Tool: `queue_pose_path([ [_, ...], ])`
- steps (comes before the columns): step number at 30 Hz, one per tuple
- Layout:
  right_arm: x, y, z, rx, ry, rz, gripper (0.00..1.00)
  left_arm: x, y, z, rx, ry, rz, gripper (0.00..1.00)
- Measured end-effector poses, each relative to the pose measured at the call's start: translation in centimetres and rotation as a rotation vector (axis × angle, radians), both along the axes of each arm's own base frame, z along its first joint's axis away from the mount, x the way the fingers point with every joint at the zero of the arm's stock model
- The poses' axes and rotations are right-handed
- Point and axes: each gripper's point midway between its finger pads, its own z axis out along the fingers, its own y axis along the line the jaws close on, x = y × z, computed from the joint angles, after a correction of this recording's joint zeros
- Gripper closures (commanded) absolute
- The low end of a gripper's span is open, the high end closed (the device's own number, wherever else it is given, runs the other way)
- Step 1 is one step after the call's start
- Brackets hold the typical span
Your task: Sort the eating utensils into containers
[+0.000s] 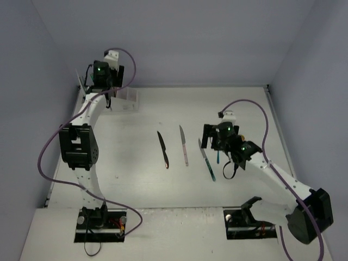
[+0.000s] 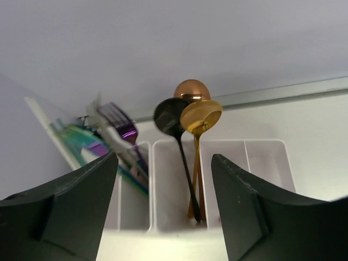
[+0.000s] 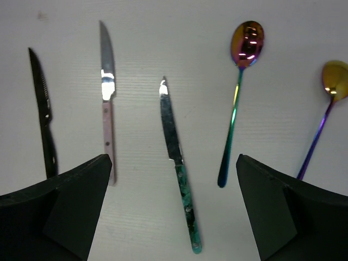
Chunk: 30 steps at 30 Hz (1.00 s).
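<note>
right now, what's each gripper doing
left gripper: open, holding nothing, over the white rack
right gripper: open, holding nothing, above the teal-handled knife

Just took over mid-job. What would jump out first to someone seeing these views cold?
The black spoon, gold spoon and copper spoon stand bowls-up in the white rack at the far left of the table, facing the open left tool. Mid-table, the black knife, pink-handled knife and teal-handled knife lie in a row under the open right tool, a rainbow spoon and purple-handled spoon beside them.
</note>
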Motion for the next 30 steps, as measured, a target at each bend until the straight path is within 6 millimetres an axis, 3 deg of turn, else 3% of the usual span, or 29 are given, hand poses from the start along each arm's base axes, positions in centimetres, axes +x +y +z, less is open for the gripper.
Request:
queue_pose_path([
  [5,1.8,-4.4,-2.0,-0.013,0.058,-0.179,0.12,-5.9,-0.6,6.9,-0.121,-0.076,0.028,0.15],
  [9,2.6,-6.5,-4.5,-0.050,0.135,-0.268,0.19,-13.5,-2.5,13.0,-0.253,-0.165,0.016,0.14],
  [11,3.3,-6.9,-5.7,-0.071,0.175,-0.290,0.23,-17.3,-4.0,13.7,-0.312,-0.173,-0.009,0.14],
  [14,4.4,-7.4,-7.4,-0.096,0.225,-0.312,0.32,-22.9,-6.3,11.2,-0.379,-0.116,-0.061,0.13],
  [16,5.0,-7.4,-8.4,-0.110,0.251,-0.314,0.41,-25.7,-7.3,8.1,-0.407,-0.034,-0.091,0.13],
  [20,5.7,-7.5,-10.3,-0.136,0.300,-0.309,0.48,-30.7,-7.3,1.3,-0.431,0.141,-0.078,0.13],
  [22,6.1,-7.4,-11.3,-0.145,0.321,-0.306,0.49,-33.1,-7.1,-1.1,-0.442,0.210,-0.073,0.13],
  [25,6.3,-7.2,-12.6,-0.143,0.349,-0.296,0.54,-36.1,-7.2,-2.0,-0.473,0.234,-0.095,0.13],
  [30,7.2,-6.8,-13.4,-0.122,0.354,-0.291,0.77,-38.9,-7.2,-0.3,-0.515,0.182,-0.130,0.13],
])
